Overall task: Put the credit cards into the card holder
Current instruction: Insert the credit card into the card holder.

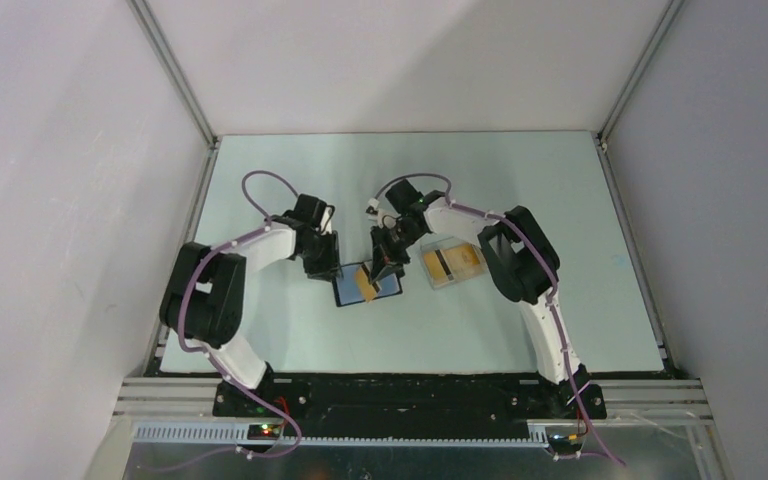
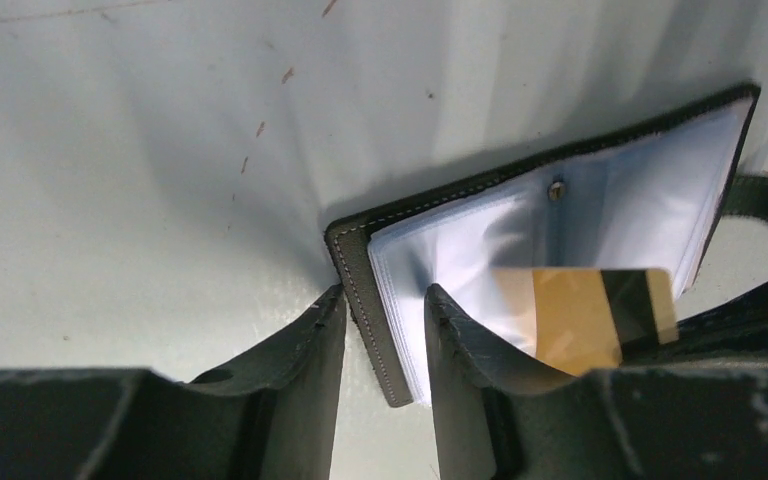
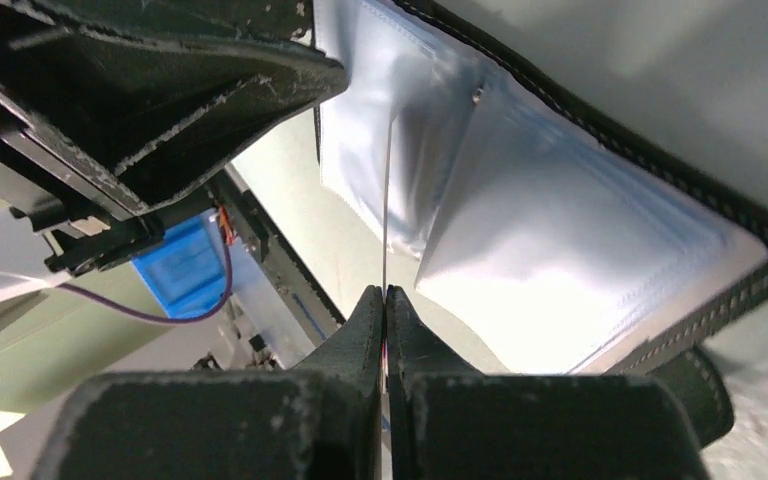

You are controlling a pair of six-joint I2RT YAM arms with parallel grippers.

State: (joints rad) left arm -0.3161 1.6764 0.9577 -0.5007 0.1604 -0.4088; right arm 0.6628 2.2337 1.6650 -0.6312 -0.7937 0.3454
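Clear plastic sleeves fan from the open card holder [image 2: 550, 230] at frame centre, its left cover lying between the parted left gripper [image 2: 385, 330] fingers, probably to steady it. An orange credit card [image 2: 585, 315] is pinched edge-on by the right gripper [image 3: 386, 300], aimed at a sleeve. Only the top view shows the remaining cards in the tray [image 1: 450, 263], right of centre.

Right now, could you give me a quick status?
Left gripper part open at card holder edge. Right gripper shut on credit card, over the sleeves. Nothing blocking.
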